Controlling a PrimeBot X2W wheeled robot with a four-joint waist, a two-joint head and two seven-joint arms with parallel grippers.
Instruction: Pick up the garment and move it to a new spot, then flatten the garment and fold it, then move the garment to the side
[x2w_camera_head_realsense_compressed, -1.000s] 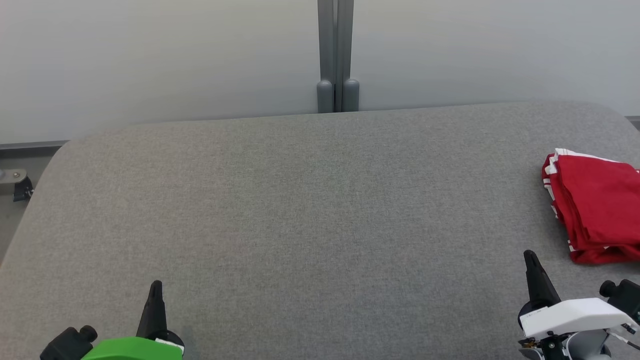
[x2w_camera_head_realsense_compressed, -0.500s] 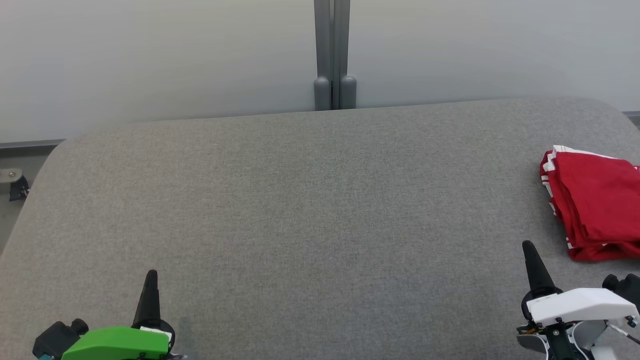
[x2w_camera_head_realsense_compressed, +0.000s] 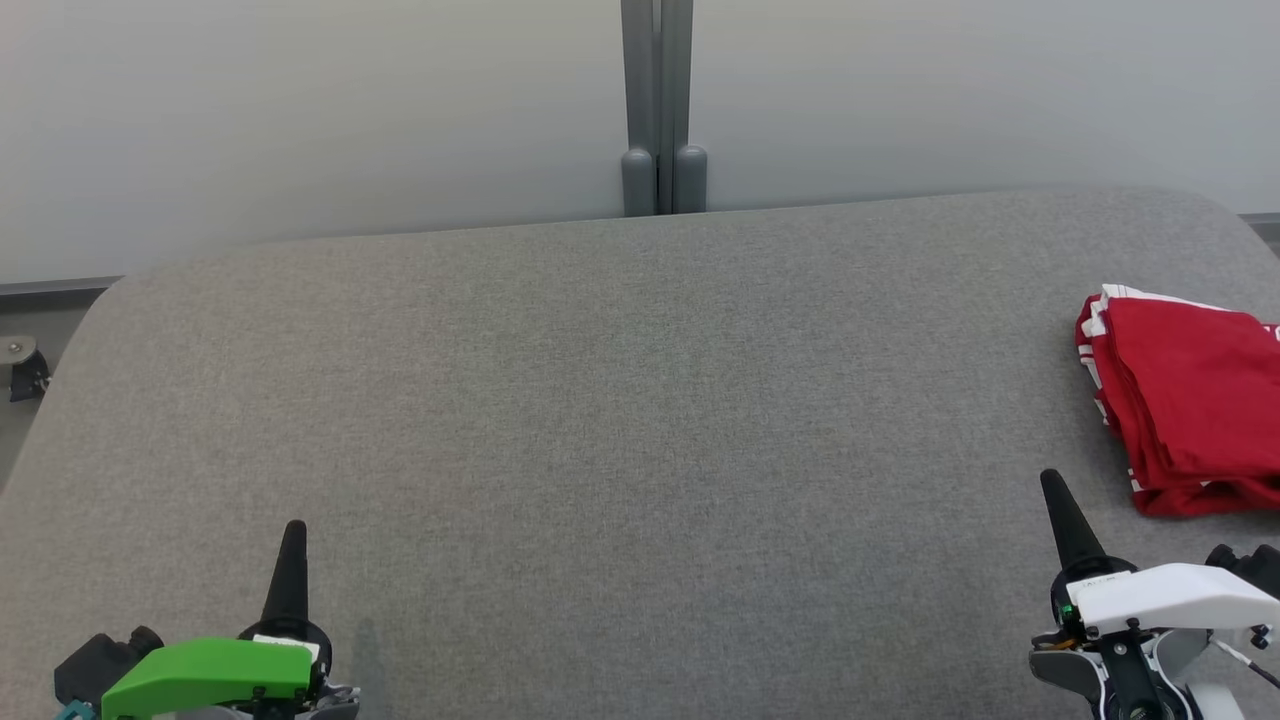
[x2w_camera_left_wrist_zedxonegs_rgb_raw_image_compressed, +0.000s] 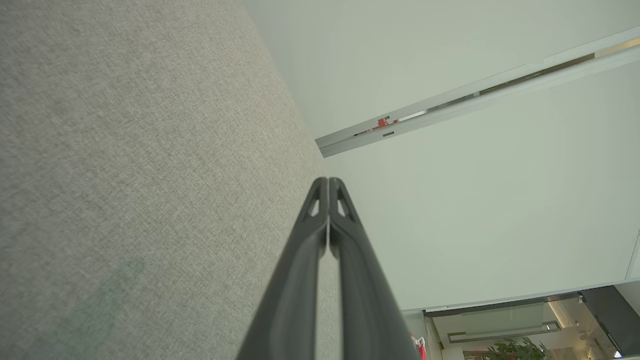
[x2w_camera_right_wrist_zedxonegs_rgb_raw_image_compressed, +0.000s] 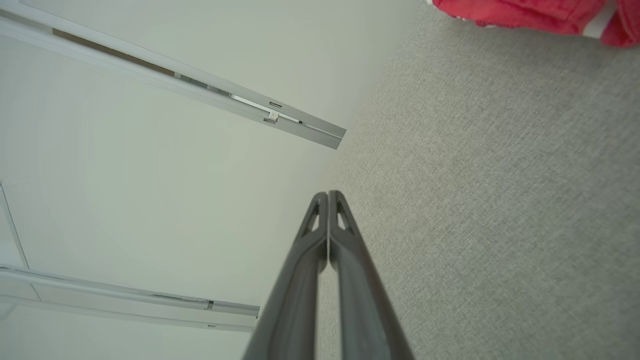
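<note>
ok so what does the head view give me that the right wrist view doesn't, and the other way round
Head view adds: the left gripper, shut and empty over the grey table, the grey post at the back wall, and the folded outline of the red garment by the table's right edge.
Right wrist view adds: a close look along the right gripper, fingertips pressed together with nothing between them, plus pale rails on the wall.
Both share: the table, the red garment and the shut right gripper, which is apart from the garment.
</note>
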